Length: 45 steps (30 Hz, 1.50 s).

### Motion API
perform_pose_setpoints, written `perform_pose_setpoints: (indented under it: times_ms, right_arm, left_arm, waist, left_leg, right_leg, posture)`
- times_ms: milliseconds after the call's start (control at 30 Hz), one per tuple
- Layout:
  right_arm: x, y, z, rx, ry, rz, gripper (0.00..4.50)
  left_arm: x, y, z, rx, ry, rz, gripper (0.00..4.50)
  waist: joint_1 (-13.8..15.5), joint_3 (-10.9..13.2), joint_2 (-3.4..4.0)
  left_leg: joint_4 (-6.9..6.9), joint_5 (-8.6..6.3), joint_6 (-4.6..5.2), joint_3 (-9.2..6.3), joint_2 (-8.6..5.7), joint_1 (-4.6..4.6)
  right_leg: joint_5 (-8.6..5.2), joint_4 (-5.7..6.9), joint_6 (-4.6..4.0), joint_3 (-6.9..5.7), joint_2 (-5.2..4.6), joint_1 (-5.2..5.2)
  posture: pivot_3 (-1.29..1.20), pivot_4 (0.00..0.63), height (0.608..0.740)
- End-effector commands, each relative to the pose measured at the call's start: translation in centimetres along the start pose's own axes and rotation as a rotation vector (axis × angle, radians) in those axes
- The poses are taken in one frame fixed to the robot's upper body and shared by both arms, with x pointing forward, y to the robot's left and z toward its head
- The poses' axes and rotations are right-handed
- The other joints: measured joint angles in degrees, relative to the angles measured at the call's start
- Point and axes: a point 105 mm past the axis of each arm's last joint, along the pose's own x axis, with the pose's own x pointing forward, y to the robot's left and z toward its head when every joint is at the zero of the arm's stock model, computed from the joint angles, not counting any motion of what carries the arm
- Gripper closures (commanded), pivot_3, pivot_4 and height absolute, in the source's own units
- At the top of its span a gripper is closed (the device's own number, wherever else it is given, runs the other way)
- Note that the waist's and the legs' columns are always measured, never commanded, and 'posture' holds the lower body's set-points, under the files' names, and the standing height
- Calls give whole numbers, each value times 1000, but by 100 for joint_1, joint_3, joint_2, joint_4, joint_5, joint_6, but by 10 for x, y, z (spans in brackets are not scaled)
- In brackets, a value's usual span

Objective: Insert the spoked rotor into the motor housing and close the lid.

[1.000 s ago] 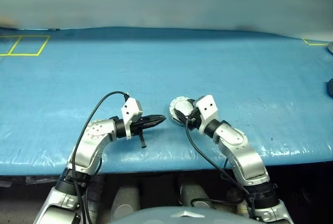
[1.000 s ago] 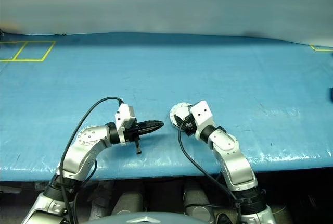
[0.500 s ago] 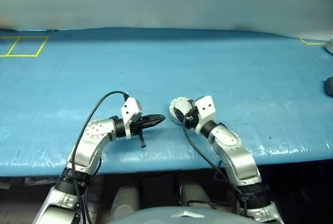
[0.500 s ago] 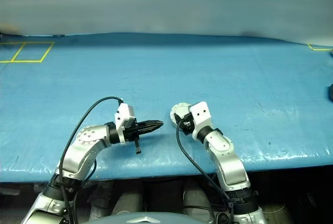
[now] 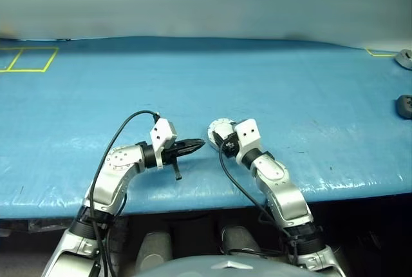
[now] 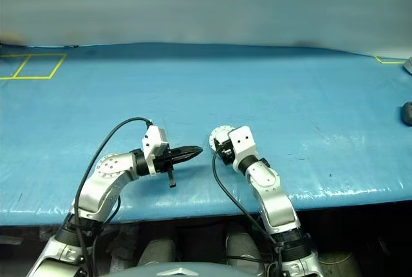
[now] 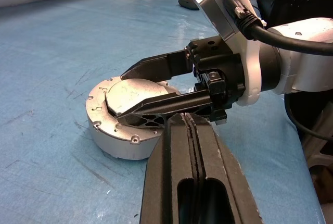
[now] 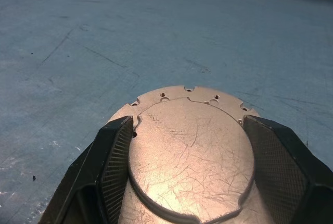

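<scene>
Claws sit close together at the lower middle of the frame, on the blue tabletop (image 5: 270,90). The right claw (image 7: 130,91) has slid a little nearer the left one since a second ago. Its two fingers are spread on both sides of the lid, over the rim of the round silver motor housing (image 7: 112,127). The plain grey lid (image 8: 190,159) lies flat on top of the housing, so the closing step looks almost done. I cannot tell if the fingers squeeze the lid or just stand beside it. The left claw (image 5: 196,143) is clenched tight, holds nothing, and has not moved.
</scene>
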Motion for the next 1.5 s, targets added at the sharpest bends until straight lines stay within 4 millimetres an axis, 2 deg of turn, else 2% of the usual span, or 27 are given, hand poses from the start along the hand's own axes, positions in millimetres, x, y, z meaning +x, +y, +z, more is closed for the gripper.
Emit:
perform_pose_setpoints:
  times_ms: [33, 167, 267, 367, 500, 633, 767, 933, 1100, 1300, 1433, 1500]
  right_arm:
    - [-9, -9, -37, 3, 155, -12, 1465]
    - [-14, 1, -32, -5, 152, 84, 1465]
    - [-20, 11, -33, -14, 167, 160, 1465]
    - [-25, 18, -34, -30, 181, 206, 1465]
    - [-29, 19, -36, -17, 196, 208, 1465]
    - [-30, 17, -36, -14, 195, 191, 1465]
    - [-30, 15, -36, -22, 198, 175, 1465]
    - [-31, 14, -38, -22, 202, 165, 1465]
    - [-33, 14, -41, -22, 212, 160, 1465]
    - [-33, 13, -38, -7, 204, 152, 1465]
    - [-34, 16, -37, 2, 194, 172, 1465]
    - [-35, 17, -38, -3, 198, 175, 1465]
  left_arm:
    - [1, 5, 5, 29, -11, 22, 4500]
    - [8, 33, 3, -33, -31, 173, 4500]
    - [14, 41, 0, -68, -36, 177, 4500]
    - [20, 36, 0, -82, -37, 108, 4500]
    - [29, 17, -3, -56, 3, -32, 4500]
    - [34, 9, -10, -44, 37, -89, 4500]
    - [42, 14, -21, 12, 86, -66, 4500]
    - [47, 25, -22, -5, 63, -5, 4500]
    - [56, 16, -23, -11, 51, -42, 4500]
    - [58, 26, -36, 37, 133, 7, 4500]
    - [60, 35, -34, 51, 125, 52, 4500]
    - [62, 34, -30, 45, 105, 38, 4500]
  waist:
    - [11, -4, -2]
    - [66, -10, -2]
    - [106, -11, -2]
    - [113, -13, -1]
    - [117, -16, 1]
    - [118, -17, 1]
    - [138, -17, 1]
    - [145, -20, 0]
    - [156, -24, 2]
    - [200, -42, -3]
    - [197, -50, -3]
    - [197, -52, -3]
  left_leg:
    - [1, 2, 0, 0, -2, 0]
    - [1, 3, 0, -4, -9, -3]
    - [-12, 1, 2, -8, -8, -7]
    - [-28, -4, 6, -11, -6, -8]
    - [-49, -20, 9, -13, -5, -8]
    - [-51, -32, 22, -13, -5, -9]
    - [-48, -33, 23, -15, -5, -6]
    - [-43, -33, 23, -14, -5, -6]
    - [-43, -33, 23, -15, -5, -6]
    - [-34, -33, 23, -15, -9, -5]
    - [-30, -33, 23, -15, -9, -5]
    - [-32, -33, 24, -15, -9, -6]
  right_leg:
    - [0, 0, 0, 1, -1, 1]
    - [1, -5, 2, 1, -4, 4]
    - [2, -8, 5, -1, 0, -2]
    - [4, -8, 8, -4, 3, -8]
    - [-11, -8, -20, -8, 3, -16]
    - [-17, -11, -24, -10, 3, -16]
    - [-18, -10, -25, -12, 4, -13]
    - [-19, -11, -23, -11, 2, -9]
    - [-19, -10, -23, -13, 3, -8]
    - [-19, -11, -19, -13, 0, 0]
    - [-21, -11, -13, -12, 1, 0]
    - [-20, -11, -14, -12, 1, -1]
  posture:
    - [0, 150, 740]
    - [0, 150, 740]
    - [0, 150, 740]
    - [0, 150, 740]
    - [0, 150, 740]
    - [0, 150, 740]
    - [0, 150, 740]
    - [0, 150, 740]
    - [0, 150, 740]
    - [0, 150, 740]
    - [0, 150, 740]
    - [0, 150, 740]
